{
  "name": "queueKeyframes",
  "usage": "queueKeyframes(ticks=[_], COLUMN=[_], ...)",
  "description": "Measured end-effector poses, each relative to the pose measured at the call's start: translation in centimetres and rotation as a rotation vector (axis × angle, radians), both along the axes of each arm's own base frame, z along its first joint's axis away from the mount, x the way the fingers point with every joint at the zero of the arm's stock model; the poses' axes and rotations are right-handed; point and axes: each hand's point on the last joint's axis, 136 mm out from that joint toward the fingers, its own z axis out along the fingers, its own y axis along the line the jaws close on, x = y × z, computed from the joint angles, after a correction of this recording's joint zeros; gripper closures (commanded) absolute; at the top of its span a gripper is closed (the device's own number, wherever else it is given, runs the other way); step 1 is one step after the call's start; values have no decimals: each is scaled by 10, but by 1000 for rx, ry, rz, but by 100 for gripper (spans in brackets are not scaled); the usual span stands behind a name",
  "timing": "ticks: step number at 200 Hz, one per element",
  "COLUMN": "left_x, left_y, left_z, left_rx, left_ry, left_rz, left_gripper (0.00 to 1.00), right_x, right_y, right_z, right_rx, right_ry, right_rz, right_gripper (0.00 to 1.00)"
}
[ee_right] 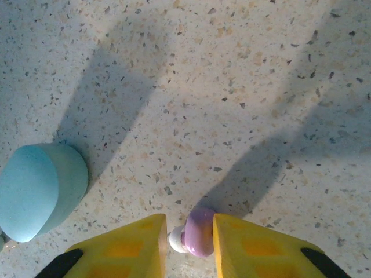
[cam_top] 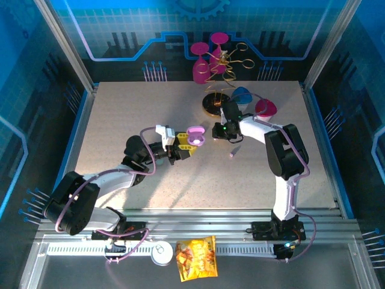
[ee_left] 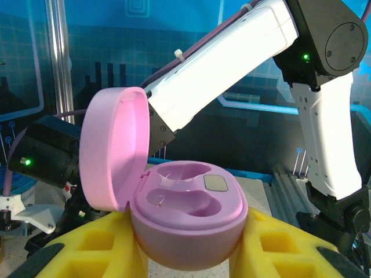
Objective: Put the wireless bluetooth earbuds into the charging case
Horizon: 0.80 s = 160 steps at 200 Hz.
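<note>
The left arm reaches in from the near left corner, and its gripper clasps an open lilac case between yellow fingers near the middle of the speckled table. Just right of the case, the right gripper points down at the tabletop. A tiny lilac earbud lies loose nearby. Behind it sit a blue cup, a pink cup and a gold wire stand with pink glasses. A snack packet rests on the front rail.

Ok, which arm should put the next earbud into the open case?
Right: the right hand is closing on a lilac earbud, and the left hand is busy holding the open lilac case.
</note>
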Motion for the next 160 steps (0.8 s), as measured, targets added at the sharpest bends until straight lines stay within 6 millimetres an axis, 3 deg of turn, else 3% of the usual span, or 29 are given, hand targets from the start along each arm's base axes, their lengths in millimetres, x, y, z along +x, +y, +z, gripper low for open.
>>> queueKeyframes(ticks=[67,104,148,160], left_x=[0,0,0,0], left_y=[0,0,0,0], left_z=[0,0,0,0], left_rx=[0,0,0,1], left_ry=[0,0,0,2], left_rz=[0,0,0,0], left_gripper=[78,78,78,78], right_x=[1,2,2,1], right_y=[-5,-4,-3,-5], right_z=[-13,-13,-12,-11], right_rx=[2,19,21,13], right_ry=[37,45,45,47], right_rz=[-18,-24,-29,-33], right_gripper=[78,87,88,94])
